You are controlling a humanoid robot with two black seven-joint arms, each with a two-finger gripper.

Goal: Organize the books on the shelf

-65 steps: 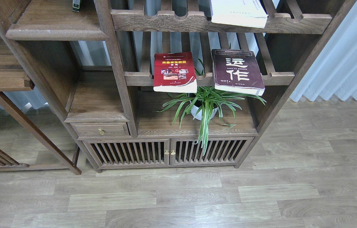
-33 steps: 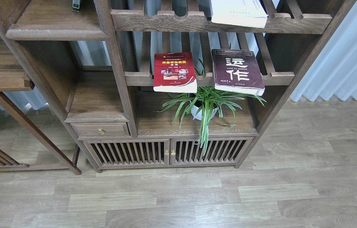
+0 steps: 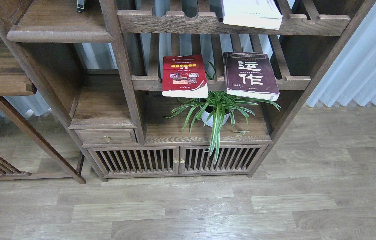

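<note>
Dark-brown plank shelf (image 3: pixel 57 31) at upper left holds no books, only a small dark item at its back edge. All three books sit on the slatted racks: red paperback (image 3: pixel 183 76) and maroon paperback (image 3: pixel 250 76) lie flat on the lower slatted rack (image 3: pixel 294 82), both overhanging its notched front rail; white paperback (image 3: pixel 251 13) on the upper slatted rack (image 3: pixel 174 21), also overhanging. Neither gripper is in frame, so finger state unknown. Task looks unstarted. Risks: overhanging books could tip off the rail if nudged from behind or gripped near the free edge; red or maroon one would drop onto the potted spider plant (image 3: pixel 216 111) right below. The upright post (image 3: pixel 121 66) between racks and plank could snag a book on transfer.
</note>
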